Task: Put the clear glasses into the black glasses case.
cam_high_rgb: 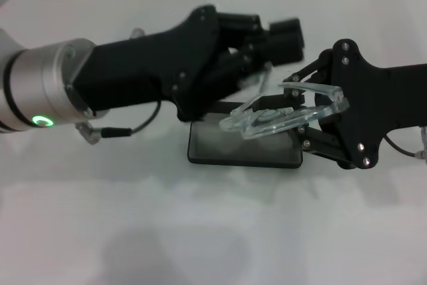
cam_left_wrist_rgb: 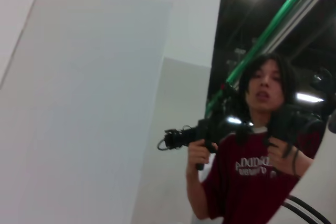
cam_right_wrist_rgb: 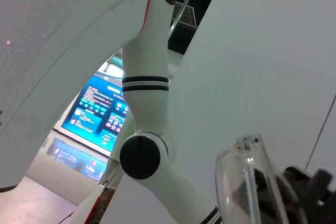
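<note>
The clear glasses (cam_high_rgb: 277,117) hang tilted high above the black glasses case (cam_high_rgb: 241,161), which lies open in the middle of the table with its grey lining showing. My right gripper (cam_high_rgb: 321,107) comes in from the right and is shut on the right end of the frame. From the left, my left gripper (cam_high_rgb: 265,66) reaches over the case's far side, next to one raised clear arm of the glasses; its grip is hidden. In the right wrist view one clear lens (cam_right_wrist_rgb: 245,179) shows close up. The left wrist view holds none of these things.
A white table (cam_high_rgb: 200,231) lies under everything, with a tiled wall behind. A black cable (cam_high_rgb: 130,130) dangles from my left arm over the table. In the left wrist view, a person (cam_left_wrist_rgb: 257,156) stands off to the side.
</note>
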Robot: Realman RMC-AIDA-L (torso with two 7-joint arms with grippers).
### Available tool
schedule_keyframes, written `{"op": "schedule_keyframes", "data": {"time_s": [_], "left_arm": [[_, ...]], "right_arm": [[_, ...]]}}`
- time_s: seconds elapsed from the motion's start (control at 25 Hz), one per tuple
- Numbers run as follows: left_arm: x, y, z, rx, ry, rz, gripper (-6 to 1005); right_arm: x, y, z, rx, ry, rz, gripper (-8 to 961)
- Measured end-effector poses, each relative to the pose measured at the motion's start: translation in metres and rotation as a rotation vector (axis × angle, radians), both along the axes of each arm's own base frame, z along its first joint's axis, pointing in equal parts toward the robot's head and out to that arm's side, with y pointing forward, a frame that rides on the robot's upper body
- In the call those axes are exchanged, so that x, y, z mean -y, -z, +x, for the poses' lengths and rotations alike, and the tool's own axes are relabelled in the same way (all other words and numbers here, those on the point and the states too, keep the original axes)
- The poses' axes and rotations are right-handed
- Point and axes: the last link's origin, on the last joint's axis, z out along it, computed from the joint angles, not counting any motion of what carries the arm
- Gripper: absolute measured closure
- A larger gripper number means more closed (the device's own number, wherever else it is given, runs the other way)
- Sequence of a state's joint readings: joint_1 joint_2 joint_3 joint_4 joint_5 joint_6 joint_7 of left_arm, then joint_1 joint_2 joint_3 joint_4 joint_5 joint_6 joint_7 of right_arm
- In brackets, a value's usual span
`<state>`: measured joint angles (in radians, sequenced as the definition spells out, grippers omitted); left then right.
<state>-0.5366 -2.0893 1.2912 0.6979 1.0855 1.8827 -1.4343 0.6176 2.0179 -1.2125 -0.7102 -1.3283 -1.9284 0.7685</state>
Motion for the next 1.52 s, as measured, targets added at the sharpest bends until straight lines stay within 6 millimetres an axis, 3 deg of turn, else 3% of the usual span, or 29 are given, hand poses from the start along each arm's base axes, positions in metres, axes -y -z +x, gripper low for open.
{"op": "schedule_keyframes", "data": {"time_s": [0.36, 1.08, 1.52], "left_arm": [[-0.004, -0.011, -0.010, 0.027, -0.054, 0.049, 909], [0.004, 0.001, 0.002, -0.010, 0.040, -0.035, 907], [0.002, -0.001, 0.000, -0.011, 0.029, -0.018, 906]], "right_arm": [[0.001, 0.000, 0.003, 0.000, 0.011, 0.001, 827], [-0.003, 0.001, 0.004, 0.008, 0.035, 0.025, 826], [-0.004, 0.001, 0.004, 0.011, 0.043, 0.031, 826]]}}
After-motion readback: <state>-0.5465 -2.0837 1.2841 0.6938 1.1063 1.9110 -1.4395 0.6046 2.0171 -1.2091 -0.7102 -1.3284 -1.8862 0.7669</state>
